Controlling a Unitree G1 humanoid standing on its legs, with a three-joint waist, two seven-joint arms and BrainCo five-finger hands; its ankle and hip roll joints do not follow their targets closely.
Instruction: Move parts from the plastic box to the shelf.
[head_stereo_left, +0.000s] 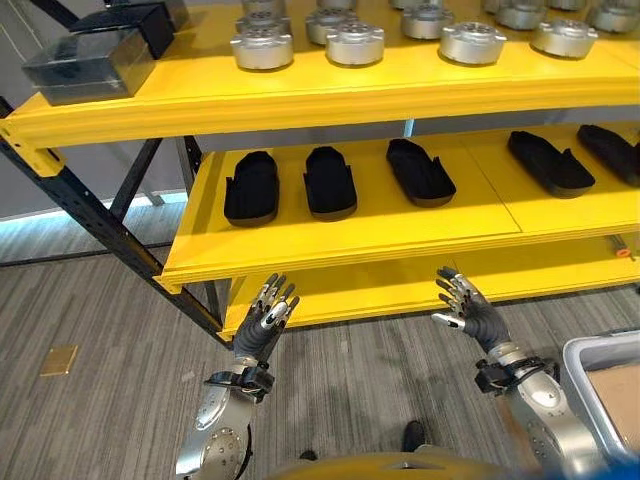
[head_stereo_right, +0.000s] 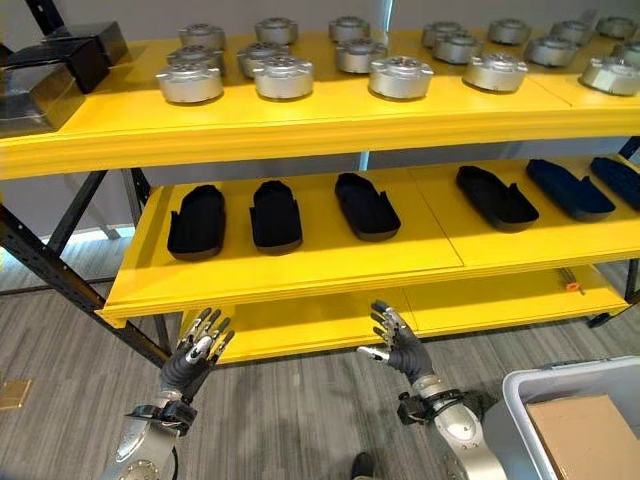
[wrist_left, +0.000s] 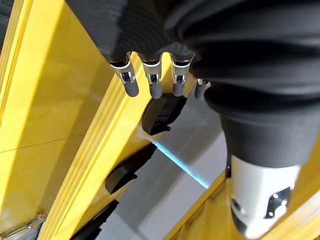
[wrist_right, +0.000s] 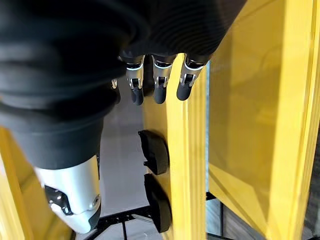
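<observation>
Mostly cropped plastic box (head_stereo_right: 520, 395) at frame edge; left hand (head_stereo_left: 268, 318) & right hand (head_stereo_left: 462, 303) splayed, empty.

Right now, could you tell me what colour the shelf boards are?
Bright yellow; the shelf shows best in the right eye view.

I see the yellow shelf (head_stereo_right: 300, 262): round metal parts (head_stereo_right: 400, 77) on its top tier, black oblong parts (head_stereo_right: 276, 215) on the middle.
</observation>
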